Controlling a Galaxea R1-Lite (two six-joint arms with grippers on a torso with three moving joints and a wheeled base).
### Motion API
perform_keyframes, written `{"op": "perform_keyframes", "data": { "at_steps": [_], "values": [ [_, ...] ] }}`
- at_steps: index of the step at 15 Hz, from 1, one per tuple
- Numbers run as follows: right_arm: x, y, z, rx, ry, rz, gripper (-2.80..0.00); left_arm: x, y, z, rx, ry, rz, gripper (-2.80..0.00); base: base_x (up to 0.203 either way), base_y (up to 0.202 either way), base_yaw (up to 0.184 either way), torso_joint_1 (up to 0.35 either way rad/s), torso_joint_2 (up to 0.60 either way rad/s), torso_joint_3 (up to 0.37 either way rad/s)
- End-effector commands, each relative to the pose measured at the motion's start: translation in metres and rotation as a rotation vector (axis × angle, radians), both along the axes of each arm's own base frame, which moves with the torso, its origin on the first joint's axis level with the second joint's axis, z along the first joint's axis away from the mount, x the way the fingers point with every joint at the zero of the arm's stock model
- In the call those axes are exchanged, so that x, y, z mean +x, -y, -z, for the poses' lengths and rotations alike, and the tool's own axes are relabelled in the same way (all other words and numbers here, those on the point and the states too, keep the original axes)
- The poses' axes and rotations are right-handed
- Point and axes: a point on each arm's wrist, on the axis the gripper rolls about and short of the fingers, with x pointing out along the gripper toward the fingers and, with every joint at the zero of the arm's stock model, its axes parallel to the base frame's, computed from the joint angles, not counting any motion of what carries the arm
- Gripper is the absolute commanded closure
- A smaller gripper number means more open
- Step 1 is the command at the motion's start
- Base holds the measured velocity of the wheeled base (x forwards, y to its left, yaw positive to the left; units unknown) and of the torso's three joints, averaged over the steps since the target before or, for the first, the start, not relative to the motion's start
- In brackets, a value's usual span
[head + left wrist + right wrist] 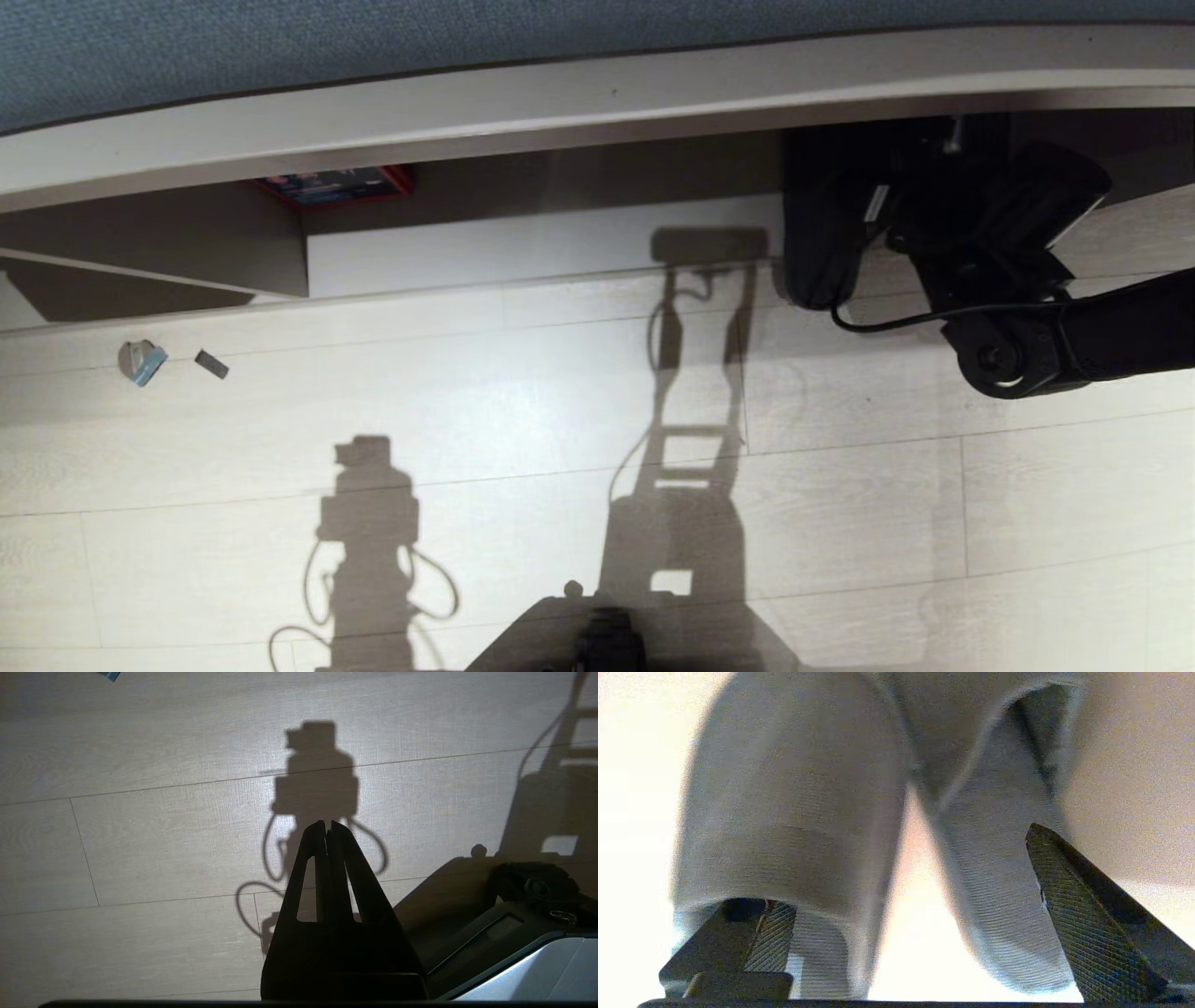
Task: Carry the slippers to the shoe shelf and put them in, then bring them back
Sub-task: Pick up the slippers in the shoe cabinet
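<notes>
- right gripper point(901, 914) has its jaws spread wide around the slippers point(794, 826), one finger point(1083, 914) beside the outer slipper and the other tucked at the first one's heel opening; whether they grip, i cannot tell.
- the pair sits in the shoe shelf point(560, 245).
- judgement: draw the jaws straight back along the pair, no sideways drag.
- the slippers' long axis runs away from the jaws, heels nearest.
- left gripper point(327, 828) hangs closed and empty over the floor point(140, 835).
</notes>
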Motion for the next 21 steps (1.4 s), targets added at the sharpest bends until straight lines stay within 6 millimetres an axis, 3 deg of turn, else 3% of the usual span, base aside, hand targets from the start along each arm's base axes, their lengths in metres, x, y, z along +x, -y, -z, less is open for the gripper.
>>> {"op": "perform_keyframes", "data": {
  "at_steps": [1, 9, 12, 18, 21],
  "values": [
    [0.004, 0.007, 0.002, -0.016, 0.001, -0.010, -2.80, 0.000, 0.000, 0.000, -0.001, 0.000, -0.001, 0.00, 0.000, 0.000, 0.000, 0.000, 0.00, 0.000],
    [0.025, 0.036, 0.024, -0.126, -0.022, -0.164, -2.80, 0.000, 0.000, 0.000, 0.001, -0.005, -0.001, 0.00, 0.000, 0.000, 0.000, 0.000, 0.00, 0.000],
    [0.031, 0.046, 0.014, -0.165, 0.025, -0.170, -2.80, 0.000, 0.000, 0.001, 0.001, -0.007, -0.001, 0.00, 0.000, 0.000, 0.000, 0.000, 0.00, 0.000],
    [0.043, 0.046, -0.005, -0.227, 0.137, -0.211, -2.80, 0.000, 0.000, 0.000, 0.001, -0.012, -0.001, 0.00, 0.000, 0.000, 0.000, 0.000, 0.00, 0.000],
    [0.056, 0.047, -0.004, -0.241, 0.154, -0.224, -2.80, 0.001, 0.000, 0.000, 0.001, -0.015, -0.001, 0.00, 0.000, 0.000, 0.000, 0.000, 0.00, 0.000]
  ]
}}
